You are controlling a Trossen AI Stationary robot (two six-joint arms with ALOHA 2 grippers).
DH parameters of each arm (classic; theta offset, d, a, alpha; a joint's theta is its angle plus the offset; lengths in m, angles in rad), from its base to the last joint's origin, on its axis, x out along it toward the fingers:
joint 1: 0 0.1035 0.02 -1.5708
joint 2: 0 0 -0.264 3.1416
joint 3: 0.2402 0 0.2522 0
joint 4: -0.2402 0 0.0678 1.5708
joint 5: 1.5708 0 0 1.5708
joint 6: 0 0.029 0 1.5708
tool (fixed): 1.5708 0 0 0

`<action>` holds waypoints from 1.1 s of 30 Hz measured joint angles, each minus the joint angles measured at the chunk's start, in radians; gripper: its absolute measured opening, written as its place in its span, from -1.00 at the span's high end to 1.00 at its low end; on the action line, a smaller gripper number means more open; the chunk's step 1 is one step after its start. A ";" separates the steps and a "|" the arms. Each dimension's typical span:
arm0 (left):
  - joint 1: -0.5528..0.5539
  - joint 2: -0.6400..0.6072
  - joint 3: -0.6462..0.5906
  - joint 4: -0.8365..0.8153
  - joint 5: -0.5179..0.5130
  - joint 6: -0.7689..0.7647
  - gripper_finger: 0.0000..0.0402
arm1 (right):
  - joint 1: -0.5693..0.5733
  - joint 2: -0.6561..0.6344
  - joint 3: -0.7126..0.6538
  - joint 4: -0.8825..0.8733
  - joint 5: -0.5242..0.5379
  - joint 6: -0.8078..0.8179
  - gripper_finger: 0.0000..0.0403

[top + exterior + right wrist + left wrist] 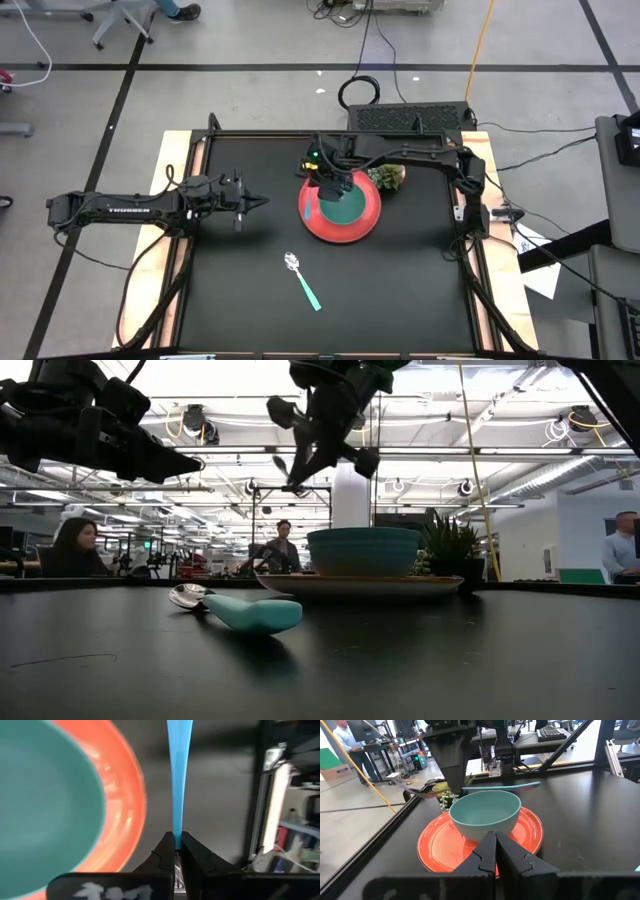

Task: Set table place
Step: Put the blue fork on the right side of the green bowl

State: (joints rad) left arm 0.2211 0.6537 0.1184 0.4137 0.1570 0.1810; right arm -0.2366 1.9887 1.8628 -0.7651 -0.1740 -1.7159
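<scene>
Nearest to the low camera lay a spoon [235, 610] with a teal handle, flat on the black counter [400, 290], well apart from both arms.

The right claw [175, 840] was pinched shut on the middle of a thin teal-handled utensil [179, 775]. It hovered above the left rim of the red plate [350, 228], and the handle pointed out over the plate's edge and the bare counter beside it. A teal bowl [485, 815] stood on the plate, which sat in the far middle part of the counter. A small green plant [388, 177] stood just beside the plate's far right edge.

The left claw [262, 203] waited with its fingers together above the counter's left side, pointing toward the plate.
</scene>
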 joint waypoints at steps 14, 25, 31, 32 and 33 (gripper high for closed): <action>0.000 0.000 0.000 0.000 -0.001 -0.001 0.93 | -0.011 0.067 -0.001 0.027 -0.091 0.051 1.00; 0.000 0.000 0.000 -0.016 -0.001 0.001 0.93 | 0.016 0.107 -0.002 0.014 -0.084 0.027 1.00; 0.000 0.001 0.000 -0.021 -0.002 0.005 0.93 | 0.033 0.117 -0.002 0.029 -0.083 0.010 1.00; 0.000 0.001 0.000 -0.021 -0.002 0.005 0.93 | 0.035 0.122 -0.002 0.035 -0.083 0.005 1.00; 0.000 0.001 0.000 -0.021 -0.002 0.005 0.93 | 0.037 0.126 -0.002 0.048 -0.083 0.002 1.00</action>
State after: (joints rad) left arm 0.2211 0.6544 0.1184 0.3927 0.1547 0.1856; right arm -0.1997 2.1144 1.8610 -0.7169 -0.2573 -1.7134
